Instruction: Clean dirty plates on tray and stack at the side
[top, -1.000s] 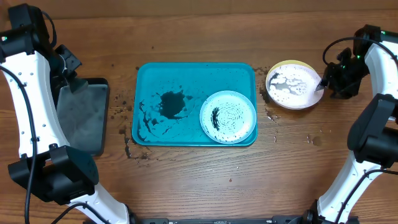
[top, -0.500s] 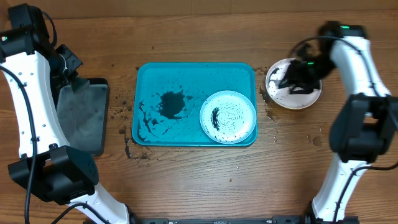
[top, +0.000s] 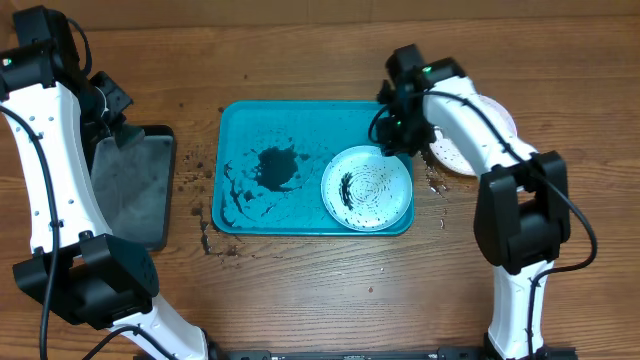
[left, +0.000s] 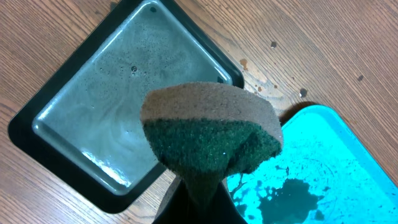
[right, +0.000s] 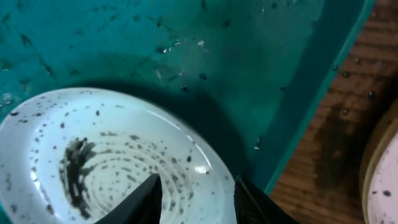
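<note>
The turquoise tray (top: 300, 120) lies mid-table with dark smears in it. A white plate (top: 366, 188) with black specks sits in its right end and also shows in the right wrist view (right: 112, 155). A white speckled plate (top: 448, 155) lies on the wood to the tray's right, partly hidden by my right arm, and a yellowish rim (right: 373, 162) shows under it. My right gripper (top: 398, 135) (right: 198, 199) is open and empty, above the far edge of the plate in the tray. My left gripper (top: 118, 125) (left: 199, 208) is shut on a green and brown sponge (left: 211, 134).
A smaller black-rimmed grey tray (top: 130, 190) (left: 124, 81) lies at the left, under the sponge. Dark crumbs and wet spots are scattered on the wood around the turquoise tray (left: 348, 162), which also fills the right wrist view (right: 124, 43).
My right arm has swung left, from the white plate at the right to over the tray's right end above the plate there. The left arm and sponge have not moved.
</note>
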